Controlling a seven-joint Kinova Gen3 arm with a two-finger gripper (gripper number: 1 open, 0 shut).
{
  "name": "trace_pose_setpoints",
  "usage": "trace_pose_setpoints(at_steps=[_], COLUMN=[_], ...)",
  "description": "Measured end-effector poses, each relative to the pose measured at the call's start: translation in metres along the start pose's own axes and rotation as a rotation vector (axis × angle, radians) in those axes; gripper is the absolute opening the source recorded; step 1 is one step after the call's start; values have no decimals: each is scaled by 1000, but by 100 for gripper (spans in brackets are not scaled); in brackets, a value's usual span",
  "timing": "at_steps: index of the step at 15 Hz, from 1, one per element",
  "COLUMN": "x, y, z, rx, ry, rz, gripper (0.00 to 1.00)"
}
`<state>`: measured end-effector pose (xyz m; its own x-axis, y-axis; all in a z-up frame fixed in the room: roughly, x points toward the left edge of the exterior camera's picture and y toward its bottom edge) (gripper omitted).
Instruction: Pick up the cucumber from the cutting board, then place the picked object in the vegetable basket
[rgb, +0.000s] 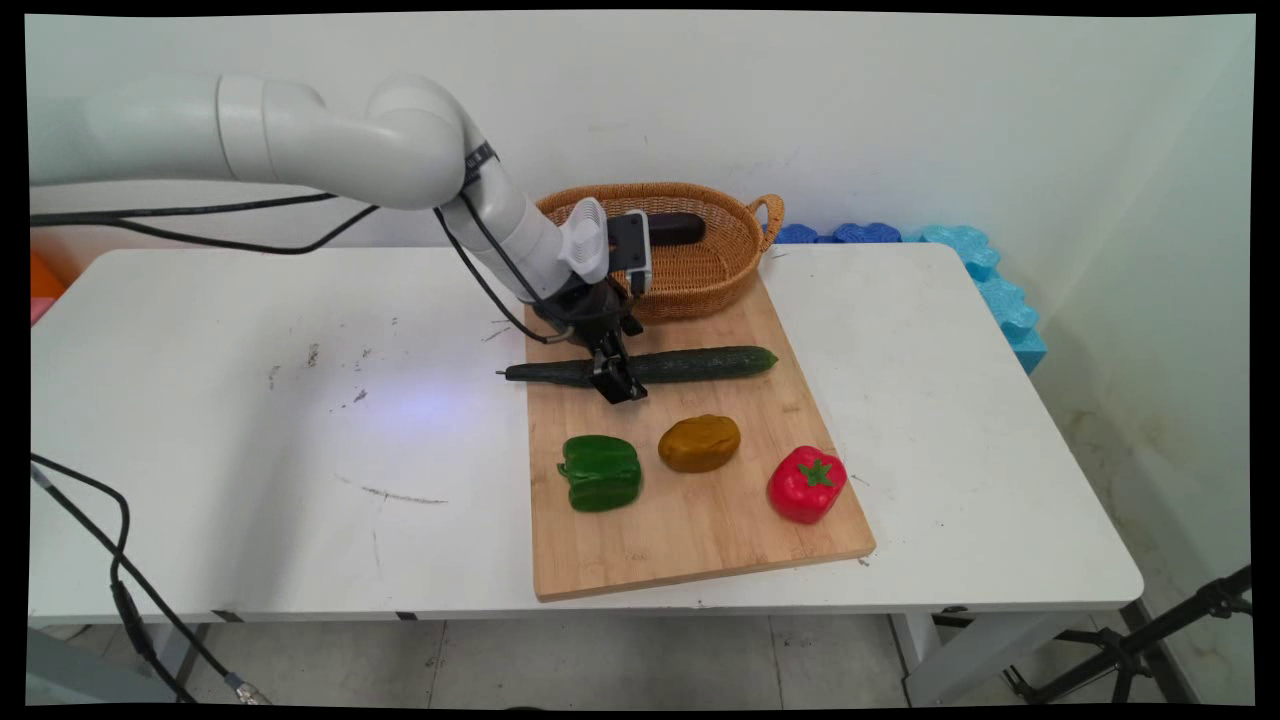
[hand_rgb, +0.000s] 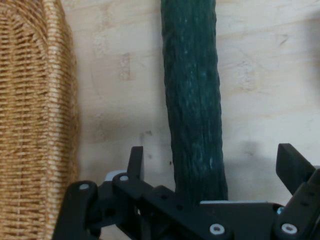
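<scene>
- The black two-finger gripper is low over the long dark green cucumber, near the cucumber's left third, at about 11 o'clock on the light wooden cutting board.
- In the hand view the fingers stand wide apart, one on each side of the cucumber, with bare wood between each finger and the cucumber's skin. The gripper is open around the cucumber and has no hold of anything.
- The cucumber lies flat across the board from 9 o'clock to 3 o'clock. Its thin stem end goes a little past the board's left edge, over the white table.
- The oval woven wicker basket with a small handle stands at 12 o'clock from the cucumber, at the far end of the board. In the hand view the basket's wall is near the cucumber but apart from it.
- A dark object lies inside the basket; the arm partly hides it and I cannot tell what it is.
- Nearer to me, three things sit in a row on the board, apart from each other: a green bell pepper at 7 o'clock from the gripper, a brown potato at 5 o'clock, and a red bell pepper with a green stalk at 4 o'clock.
- Blue foam pieces lie along the wall at the table's far right corner.
</scene>
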<state>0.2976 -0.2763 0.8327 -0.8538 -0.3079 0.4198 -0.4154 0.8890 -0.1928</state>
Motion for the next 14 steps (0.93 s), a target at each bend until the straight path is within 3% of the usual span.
trace_pose_setpoints(at_steps=[2, 3, 14], x=[0, 0, 0], y=[-1, -1, 0], z=[7, 9, 19], rx=[0, 0, 0], ry=[-5, -8, -21], rz=[-8, -12, -40], gripper=[100, 0, 0])
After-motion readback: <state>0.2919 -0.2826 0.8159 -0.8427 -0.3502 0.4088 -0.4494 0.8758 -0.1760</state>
